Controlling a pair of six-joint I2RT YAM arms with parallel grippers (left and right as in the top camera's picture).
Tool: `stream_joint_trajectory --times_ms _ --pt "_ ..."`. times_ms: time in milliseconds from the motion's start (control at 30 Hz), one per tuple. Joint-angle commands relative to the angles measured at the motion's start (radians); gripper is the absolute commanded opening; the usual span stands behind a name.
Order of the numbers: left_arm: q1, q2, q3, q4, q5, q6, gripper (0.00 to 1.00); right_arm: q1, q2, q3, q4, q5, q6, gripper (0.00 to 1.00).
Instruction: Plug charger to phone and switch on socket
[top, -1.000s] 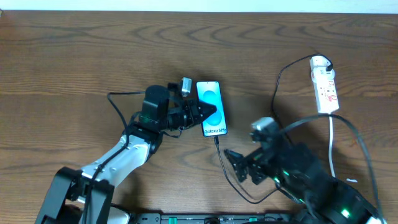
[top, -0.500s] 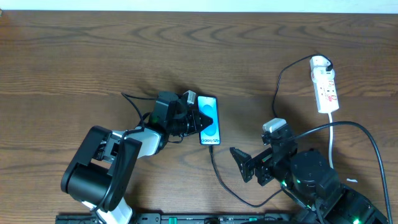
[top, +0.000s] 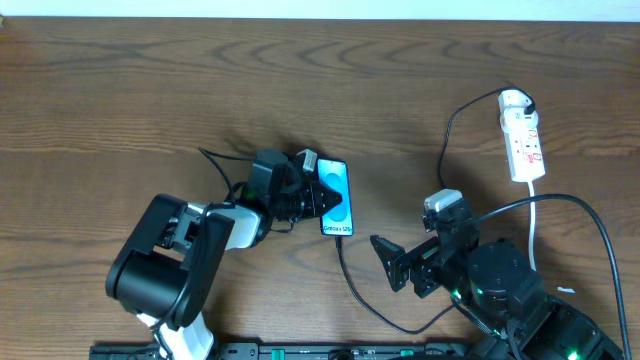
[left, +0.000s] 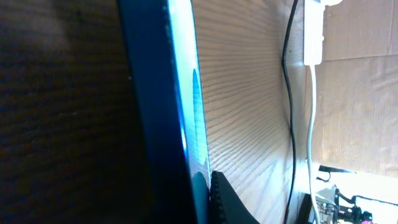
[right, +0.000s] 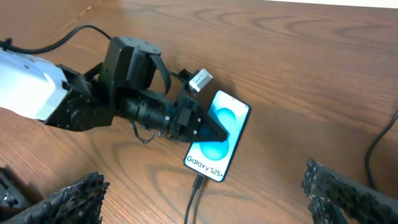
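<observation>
The phone (top: 338, 190) lies on the wooden table with its blue-teal screen up; it also shows in the right wrist view (right: 219, 140). My left gripper (top: 326, 197) is shut on the phone from its left side, one black finger across the screen. In the left wrist view the phone's edge (left: 186, 93) fills the frame against a finger (left: 225, 205). The charger cable (top: 352, 282) has its plug tip in the phone's bottom port (right: 198, 182). My right gripper (top: 398, 265) is open and empty, to the right of the cable (right: 205, 198). The socket (top: 522, 135) lies at the far right.
The black cable loops along the front edge and runs up to the power strip's far end (top: 446, 150). The strip's thick white cord (top: 533, 235) runs down past the right arm. The left gripper's small silver wrist camera sits by the phone's far left corner.
The left arm folded back and drew the phone slightly left and toward the front. The right gripper stayed about where it was. Little moved in the last half second.
</observation>
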Motion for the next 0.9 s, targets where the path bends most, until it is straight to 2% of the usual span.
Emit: stream_joint_trajectory --times_ms 0,367,600,633,767,867 --pt "-0.002 0.027 0.029 0.006 0.007 0.032 0.12 -0.001 0.0 0.016 0.002 0.016 0.015 0.99" --pt "-0.051 0.04 0.057 0.006 0.005 0.03 0.15 -0.001 0.0 0.016 0.003 0.016 0.015 0.99" --pt "-0.067 0.04 0.058 -0.021 -0.061 0.029 0.17 -0.001 0.0 0.016 0.003 0.016 0.031 0.99" --pt "-0.067 0.04 0.058 -0.021 -0.062 0.029 0.22 -0.001 0.0 0.016 0.003 0.016 0.033 0.99" --pt "-0.067 0.04 0.058 -0.025 -0.081 0.024 0.23 -0.001 0.0 0.016 0.002 0.016 0.033 0.99" --pt "-0.067 0.04 0.058 -0.031 -0.083 0.022 0.28 -0.001 0.0 0.016 0.002 0.016 0.033 0.99"
